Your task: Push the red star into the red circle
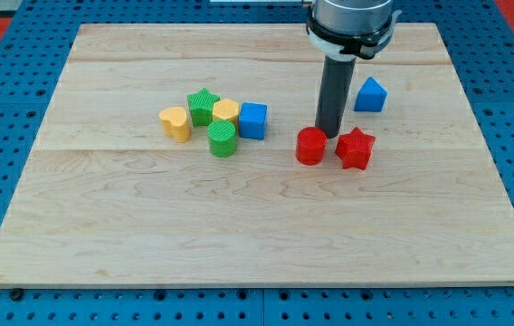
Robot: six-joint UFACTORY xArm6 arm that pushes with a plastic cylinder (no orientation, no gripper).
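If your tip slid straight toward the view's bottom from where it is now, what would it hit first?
Probably the red circle: my tip sits just above the gap between the red circle and red star. It overlaps the circle's right edge in the view; depth is unclear.

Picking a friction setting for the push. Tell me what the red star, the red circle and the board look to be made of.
Red star and red circle: probably plastic, matte, with faint ridges on the sides that hint at 3D printing. Board: pale wood, visible grain and plank seams, smooth low-sheen finish. My tip stands just behind the gap between the two.
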